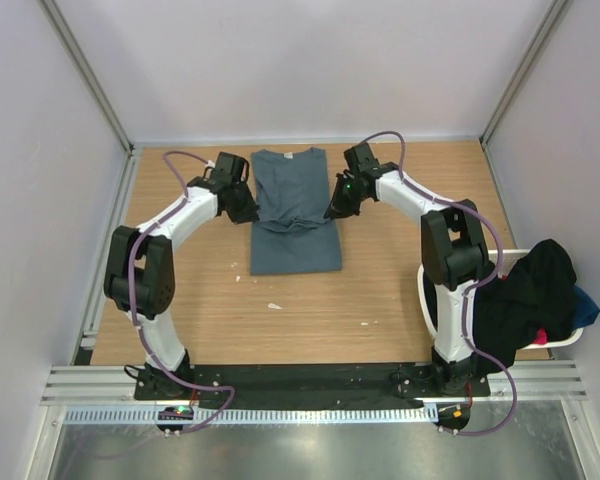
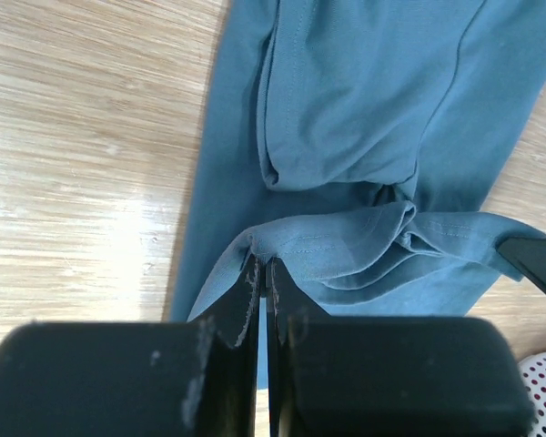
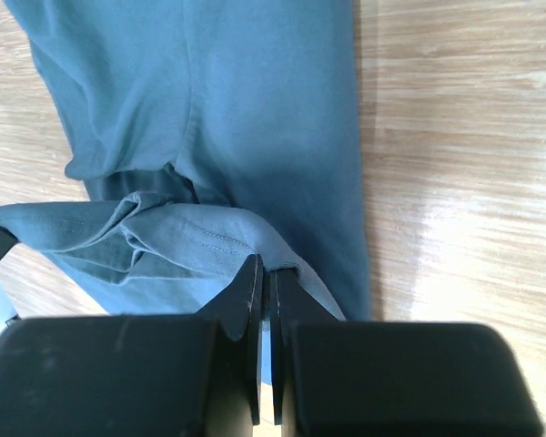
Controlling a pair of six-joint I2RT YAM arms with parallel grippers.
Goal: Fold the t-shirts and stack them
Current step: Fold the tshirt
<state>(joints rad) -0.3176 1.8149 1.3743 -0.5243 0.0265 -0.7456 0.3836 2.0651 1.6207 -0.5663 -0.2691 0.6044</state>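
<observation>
A slate blue-grey t-shirt lies lengthwise at the middle back of the wooden table, its collar toward the far wall. Its hem is lifted and bunched across the middle. My left gripper is shut on the hem's left corner. My right gripper is shut on the hem's right corner. The wrist views show the folded hem hanging between the two grips above the shirt's flat part. Black, blue and red t-shirts are heaped at the right.
A white laundry basket stands at the table's right edge under the heap of dark clothes. Small white scraps lie on the wood in front of the shirt. Grey walls close in the table on three sides.
</observation>
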